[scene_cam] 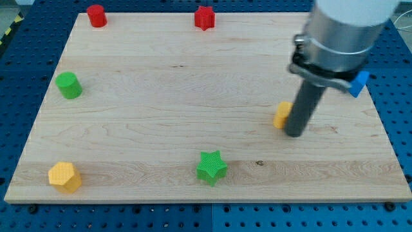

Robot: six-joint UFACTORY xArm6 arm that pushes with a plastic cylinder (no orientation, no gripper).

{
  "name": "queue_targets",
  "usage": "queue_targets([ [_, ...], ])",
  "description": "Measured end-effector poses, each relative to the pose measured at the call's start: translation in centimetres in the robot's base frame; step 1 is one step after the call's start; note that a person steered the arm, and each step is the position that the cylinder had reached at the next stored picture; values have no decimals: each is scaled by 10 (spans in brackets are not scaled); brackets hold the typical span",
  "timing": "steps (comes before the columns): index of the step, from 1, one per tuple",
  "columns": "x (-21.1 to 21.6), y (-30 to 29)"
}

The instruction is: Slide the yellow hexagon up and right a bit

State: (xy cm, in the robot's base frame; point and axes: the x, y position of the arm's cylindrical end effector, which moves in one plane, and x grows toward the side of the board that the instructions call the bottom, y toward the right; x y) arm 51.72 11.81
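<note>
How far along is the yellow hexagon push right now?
Nothing looks done: the yellow hexagon sits at the board's bottom-left corner. In hand: my tip is far off to the view's right, beside a partly hidden yellow block. Left: reach the hexagon and push it up-right.

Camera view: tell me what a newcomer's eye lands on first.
The big grey arm at the view's top right, its dark rod reaching down so my tip rests beside a small yellow-orange block, half hidden. Far off, the yellow hexagon block sits at the wooden board's bottom-left corner.
</note>
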Motion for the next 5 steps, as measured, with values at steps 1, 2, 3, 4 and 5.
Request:
queue_targets([
  [1,0,-79],
  [2,-16,-159],
  [3,-16,-240],
  [4,-12,-314],
  [5,6,-382],
])
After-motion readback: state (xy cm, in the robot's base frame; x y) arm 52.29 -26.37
